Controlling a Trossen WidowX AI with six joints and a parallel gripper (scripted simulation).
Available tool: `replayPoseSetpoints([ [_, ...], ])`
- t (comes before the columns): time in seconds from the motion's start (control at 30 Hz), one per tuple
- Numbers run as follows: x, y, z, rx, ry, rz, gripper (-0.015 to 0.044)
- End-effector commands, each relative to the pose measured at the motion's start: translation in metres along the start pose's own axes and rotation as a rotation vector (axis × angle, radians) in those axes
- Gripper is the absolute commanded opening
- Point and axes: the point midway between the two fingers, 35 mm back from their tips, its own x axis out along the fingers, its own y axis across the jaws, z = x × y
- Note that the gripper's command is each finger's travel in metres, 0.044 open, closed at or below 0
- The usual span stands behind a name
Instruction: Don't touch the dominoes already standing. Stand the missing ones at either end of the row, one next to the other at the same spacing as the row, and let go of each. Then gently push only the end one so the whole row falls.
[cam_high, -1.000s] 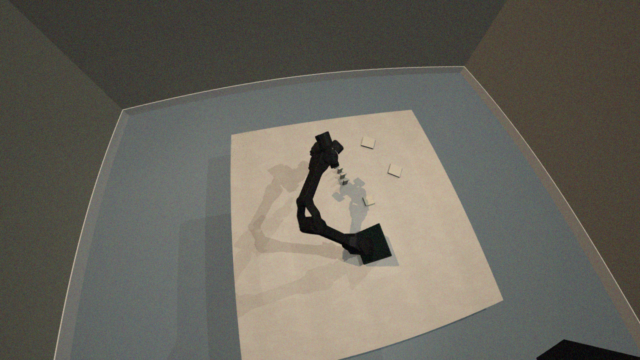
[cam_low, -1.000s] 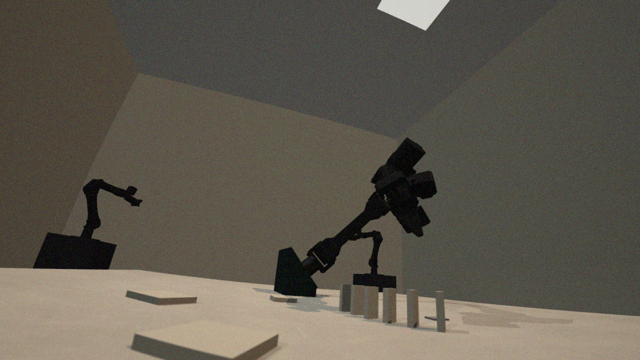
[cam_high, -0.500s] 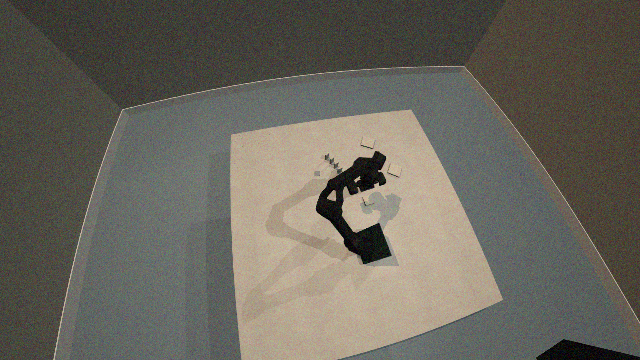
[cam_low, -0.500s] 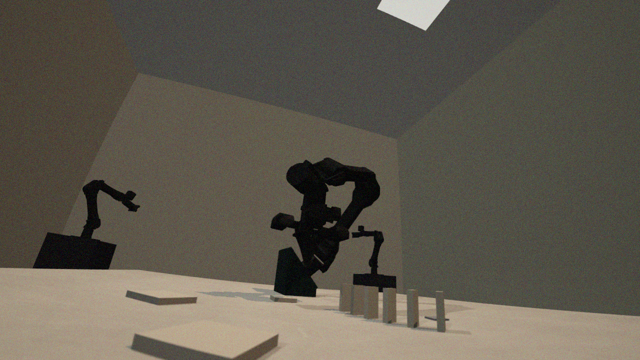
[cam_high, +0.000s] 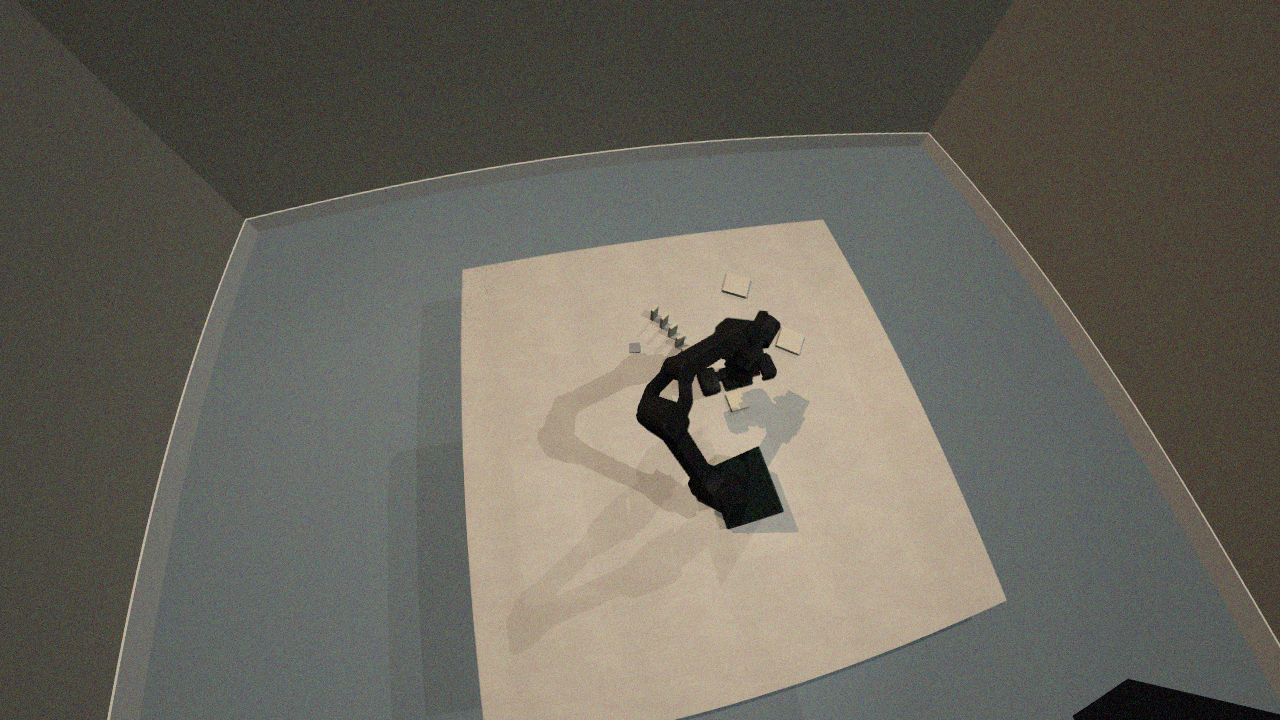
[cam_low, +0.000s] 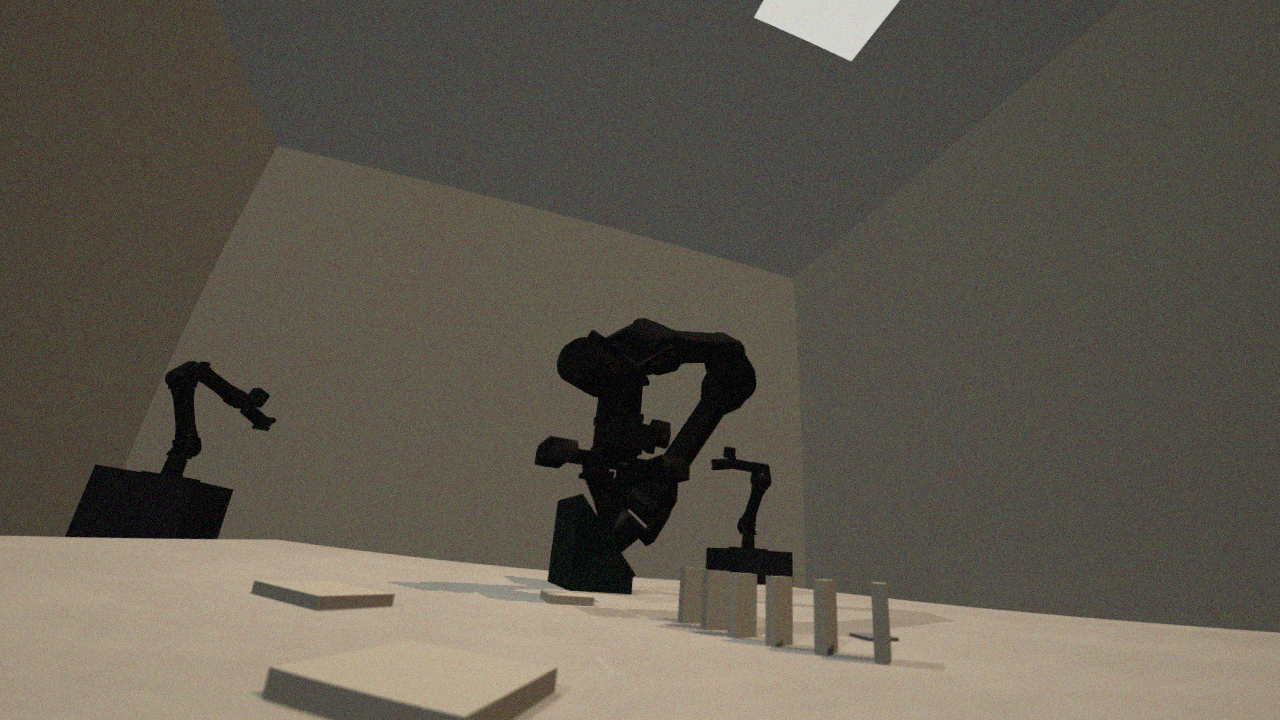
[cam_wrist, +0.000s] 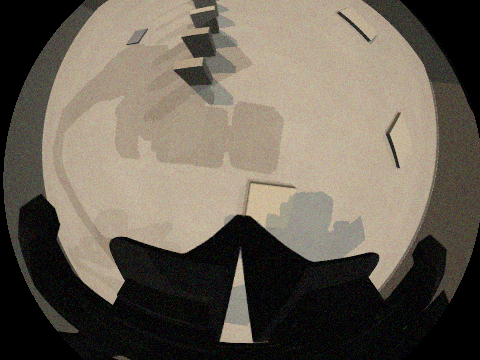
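Left: the small tile (cam_high: 634, 347) (cam_low: 872, 636) (cam_wrist: 137, 36) lies flat beside the row. Six dominoes (cam_high: 672, 331) (cam_low: 742, 604) (cam_wrist: 199, 45) stand upright, the row running from far left to near right. Centre: the gripper (cam_high: 736, 383) (cam_low: 621, 540) (cam_wrist: 242, 222) is raised; fingers closed, nothing between them. The row lies far left of the fingertips, its near end closest. Likely next: reach down to the near slab. Low travel risks the near slab (cam_high: 735, 408) (cam_low: 567, 598) (cam_wrist: 264, 197). Right: two slabs (cam_high: 736, 285) (cam_low: 411, 676) (cam_wrist: 357, 22) lie flat, well apart from the row.
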Motion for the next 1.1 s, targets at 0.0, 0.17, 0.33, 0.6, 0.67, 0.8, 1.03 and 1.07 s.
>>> replayPoseSetpoints([
  [0.0,0.0,0.0,-0.001,-0.001,0.004,0.0,0.0],
  [0.17,0.0,0.0,-0.001,-0.001,0.004,0.0,0.0],
  [0.33,0.0,0.0,-0.001,-0.001,0.004,0.0,0.0],
  [0.6,0.0,0.0,-0.001,-0.001,0.004,0.0,0.0],
  [0.67,0.0,0.0,-0.001,-0.001,0.004,0.0,0.0],
  [0.8,0.0,0.0,-0.001,-0.001,0.004,0.0,0.0],
  [1.03,0.041,0.001,0.002,0.0,0.003,-0.002,0.0],
  [1.07,0.058,0.003,0.001,0.0,0.003,-0.001,0.0],
])
